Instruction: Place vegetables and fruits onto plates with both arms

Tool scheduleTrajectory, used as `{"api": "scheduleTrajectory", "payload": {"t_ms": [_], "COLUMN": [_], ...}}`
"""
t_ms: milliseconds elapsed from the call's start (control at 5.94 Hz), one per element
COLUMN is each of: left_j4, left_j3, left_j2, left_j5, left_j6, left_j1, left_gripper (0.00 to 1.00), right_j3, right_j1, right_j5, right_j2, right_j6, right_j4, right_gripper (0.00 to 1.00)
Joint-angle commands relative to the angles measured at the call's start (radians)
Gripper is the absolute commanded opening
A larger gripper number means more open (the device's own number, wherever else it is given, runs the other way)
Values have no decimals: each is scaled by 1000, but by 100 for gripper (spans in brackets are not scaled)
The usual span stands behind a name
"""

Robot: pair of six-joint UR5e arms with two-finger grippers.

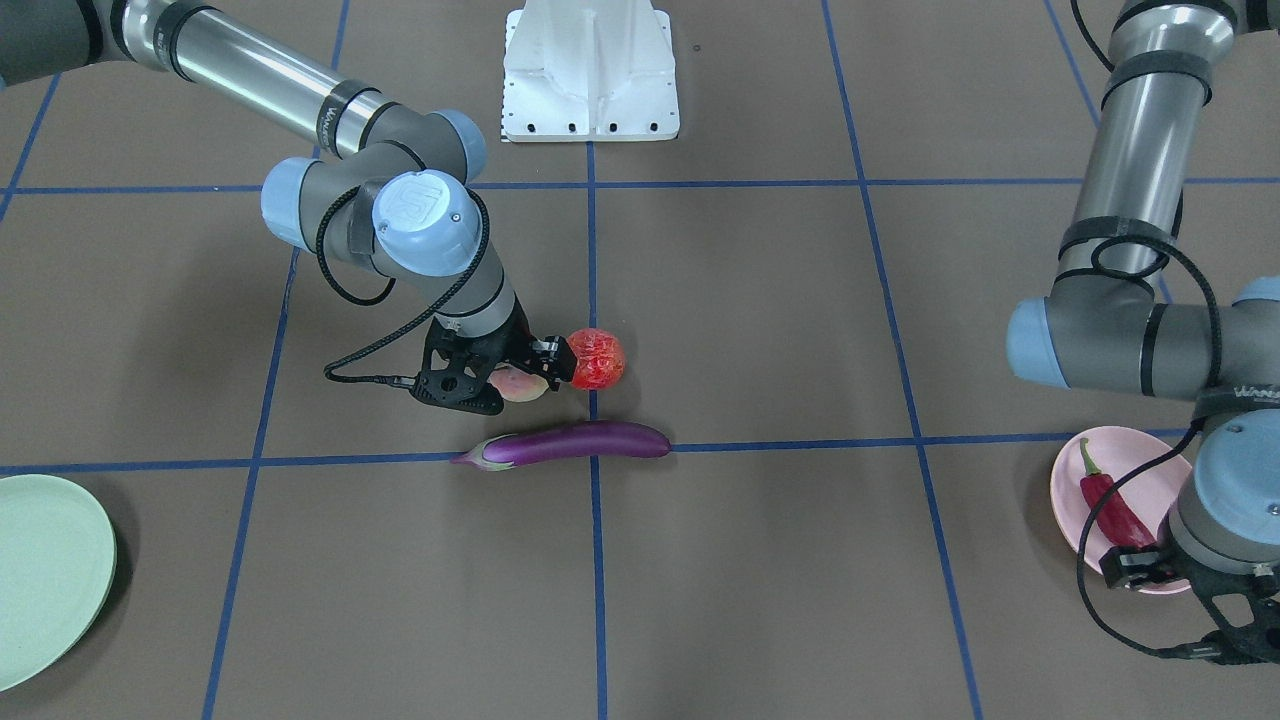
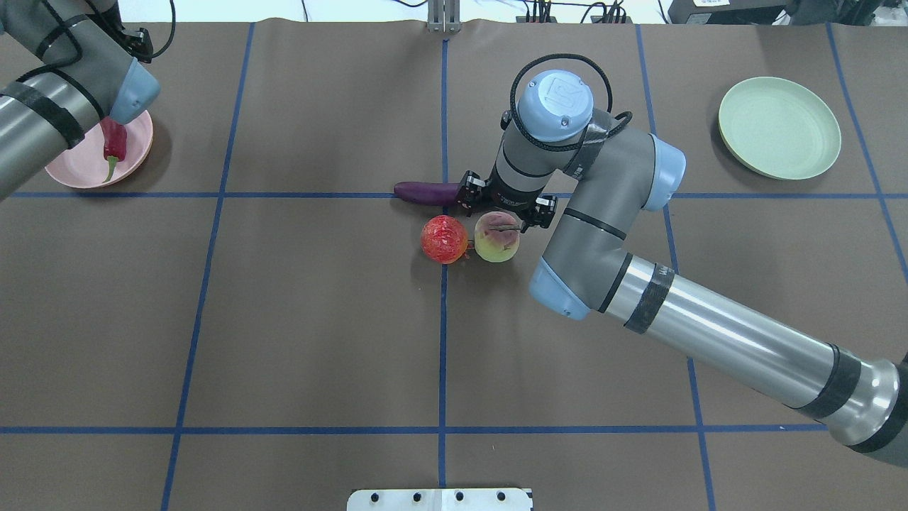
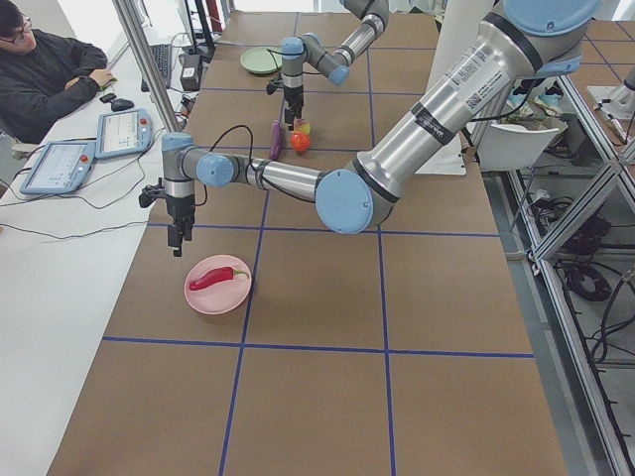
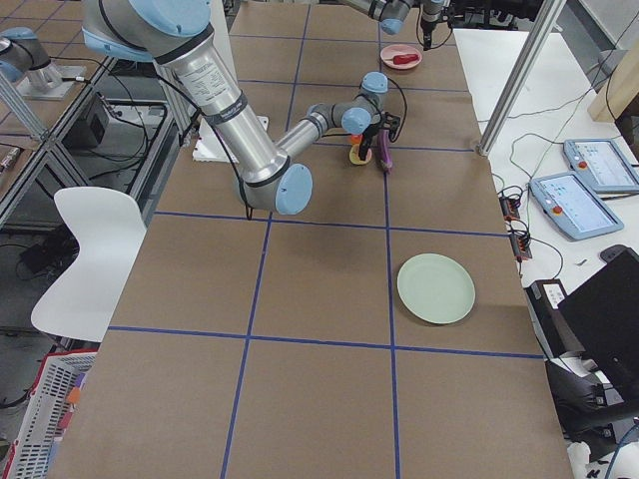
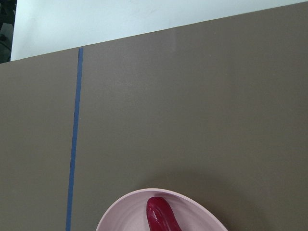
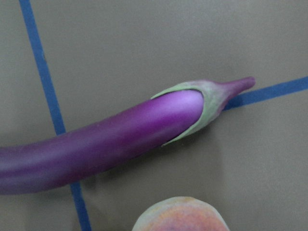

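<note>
Green plate: nearest the operators' side, out on the robot's right; the pale green plate [image 1: 45,580] lies flat on the brown surface [image 1: 750,580], well apart from the fruit.
Pink plate: in the same near strip, but on the robot's left; the pale pink plate [image 2: 78,170] carries the red chili pepper [image 1: 1112,510], which lies inside it with its green stem towards the robot.
Left gripper: the left gripper [image 3: 177,243] hangs pointing down above the surface, near the pink plate's outer rim and clear of the chili pepper; it is wide open.
Eggplant: 1 step further in, at the middle; the long purple eggplant [image 1: 580,442] lies free on the surface along a blue tape line [image 1: 800,441], crossing the centre line; its pale calyx end points to the robot's right.
Peach: just behind the eggplant, resting on the surface; the peach [image 2: 496,240] shows its top below the eggplant in the right wrist view.
Right gripper: the right gripper [image 1: 505,378] points down over the peach; its fingers [image 1: 458,388] are spread wide, 1 on either side of the peach; whether they touch it I cannot tell.
Red-orange fruit: the red-orange fruit [image 1: 598,360] sits just beside the peach, on the robot's left of it, close against 1 finger; I cannot tell whether the 2 fruits touch.
White base block: farthest off; the white base block [image 1: 590,70] stands at the robot's edge of the surface, on the centre line.
</note>
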Motion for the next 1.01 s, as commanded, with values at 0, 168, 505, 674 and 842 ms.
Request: {"api": "scheduleTrajectory", "payload": {"t_ms": [0,168,505,674,842], "left_j4": [0,0,0,8,85], "left_j3": [-3,-3,-22,-57,-150], "left_j2": [1,1,2,-1,-2], "left_j5": [0,0,-3,-99,-223], "left_j6": [-4,-6,-16,-88,-166], "left_j1": [0,0,2,9,14], "left_gripper": [100,100,100,100,100], "right_j3": [-8,-8,-10,8,34], "right_j1": [-8,-10,-11,-10,12], "right_j5": [0,1,1,-5,3], "right_j2": [0,-2,-5,-8,-17], "right_j6": [3,3,4,3,1], "right_j4": [-4,-4,-23,-30,-32], "right_gripper": [100,100,28,0,0]}}
